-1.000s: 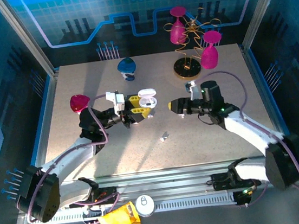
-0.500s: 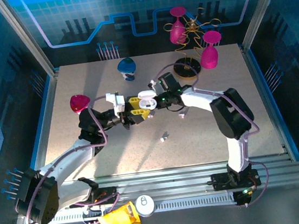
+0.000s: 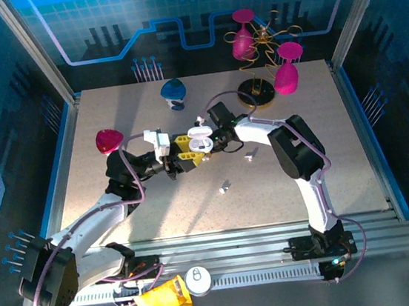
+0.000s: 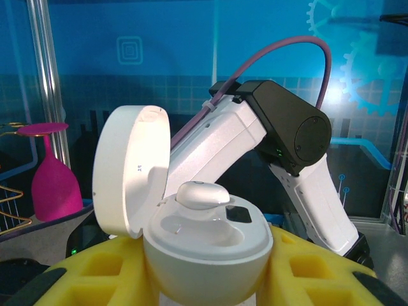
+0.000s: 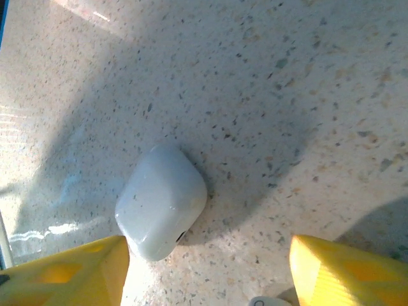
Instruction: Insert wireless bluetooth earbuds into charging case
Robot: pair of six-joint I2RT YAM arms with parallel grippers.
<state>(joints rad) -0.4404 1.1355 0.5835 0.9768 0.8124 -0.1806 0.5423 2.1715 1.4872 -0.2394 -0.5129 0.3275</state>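
One earbud [image 4: 203,194] sits in the charging case [image 4: 207,255] between left jaws.

Earbud [image 4: 201,194] in open charging case [image 4: 207,252]

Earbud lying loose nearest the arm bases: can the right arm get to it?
Probably yes: the earbud lies on bare table, nothing beside it, and the right pincer is open.

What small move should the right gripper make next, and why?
Probably lower the right gripper a little to grasp the loose earbud on the table. The other earbud lies high on the open case and seems not yet seated in its well. The right jaws stand open low over the table, apparently gripping nothing.
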